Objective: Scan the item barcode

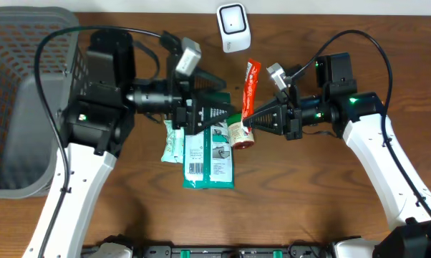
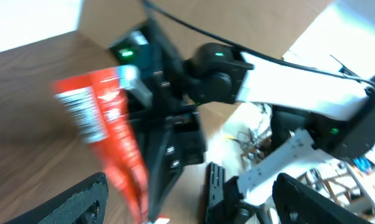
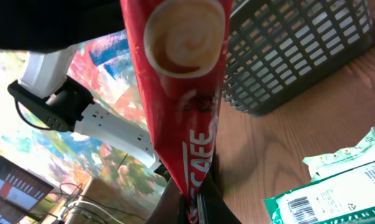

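Observation:
A long red coffee sachet [image 1: 250,86] stands up off the table, and my right gripper [image 1: 248,118] is shut on its lower end. In the right wrist view the sachet [image 3: 181,93] rises from the pinched fingertips [image 3: 199,208], showing a coffee cup picture. My left gripper [image 1: 221,112] is open just left of the sachet and holds nothing. The left wrist view, blurred, shows the sachet [image 2: 109,134] with its barcode label [image 2: 81,115] between and beyond the wide-apart fingers [image 2: 75,202]. A white scanner [image 1: 232,27] stands at the table's back edge.
Green wipes packs [image 1: 208,159] with a barcode lie below the grippers, also visible in the right wrist view [image 3: 337,193]. A small round jar [image 1: 240,135] lies next to them. A grey mesh basket [image 1: 22,93] fills the left side.

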